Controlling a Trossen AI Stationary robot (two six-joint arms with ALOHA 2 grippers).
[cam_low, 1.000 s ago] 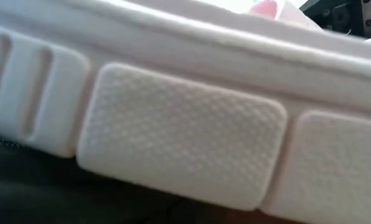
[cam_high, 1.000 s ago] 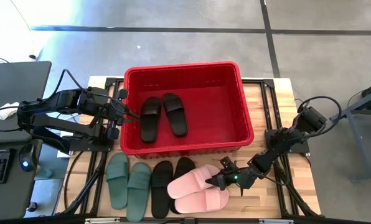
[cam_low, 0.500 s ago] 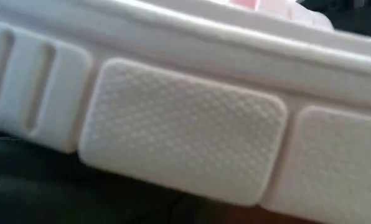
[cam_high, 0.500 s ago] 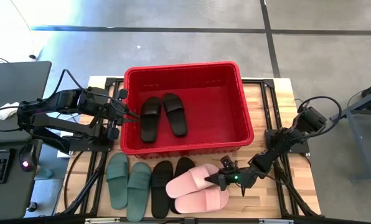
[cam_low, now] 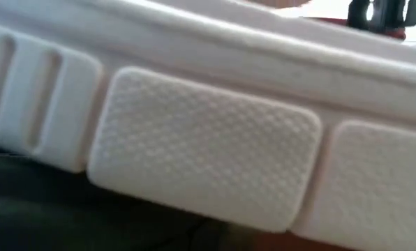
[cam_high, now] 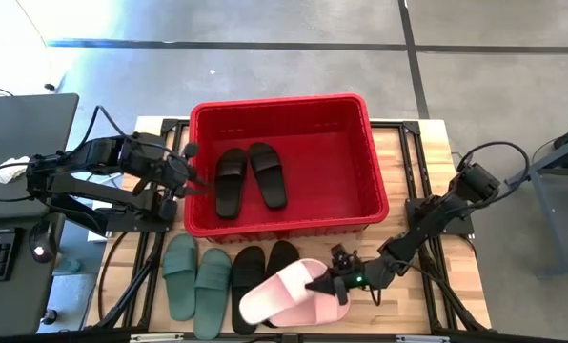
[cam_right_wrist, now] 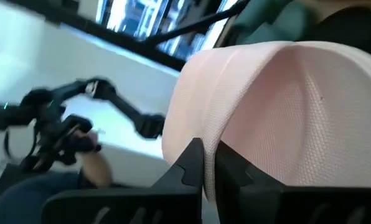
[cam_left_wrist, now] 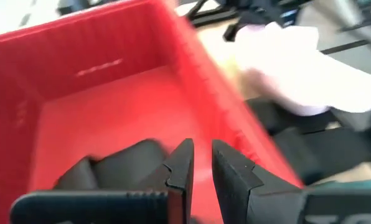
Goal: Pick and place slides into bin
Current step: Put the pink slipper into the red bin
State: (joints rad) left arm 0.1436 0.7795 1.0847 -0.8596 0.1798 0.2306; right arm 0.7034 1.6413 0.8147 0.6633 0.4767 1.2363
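Near the middle of the table's front edge, the right gripper (cam_high: 322, 284) is clamped on the edge of a pale pink slide (cam_high: 276, 291), which it holds tilted up off the tabletop, one end raised above the black pair (cam_high: 263, 276) beside it. From the right wrist view, the two dark fingers (cam_right_wrist: 195, 165) pinch the pink foam (cam_right_wrist: 279, 112) in the small gap between them. A second pink slide (cam_high: 313, 312) lies partly hidden under the lifted one.

To the left of these, the sage green pair (cam_high: 195, 276) rests flat on the wood. Behind them all stands the red bin (cam_high: 379, 191), with two black slides (cam_high: 249, 178) already lying inside, towards its left half.

Off to the left, the left gripper (cam_high: 191, 181) hovers at the bin's left wall, its fingers (cam_left_wrist: 180, 168) nearly closed and holding nothing.

Judging by this, the step in hand is the pick-up of the first pink slide, with six slides left outside the bin. The next move calls for raising the slide clear of the thick rim, carrying it back over the bin's open right half, and letting go there. The pinch is on an edge only, so the slide may swing or slip.

No brand, label or readable writing shows on the slides or the bin.
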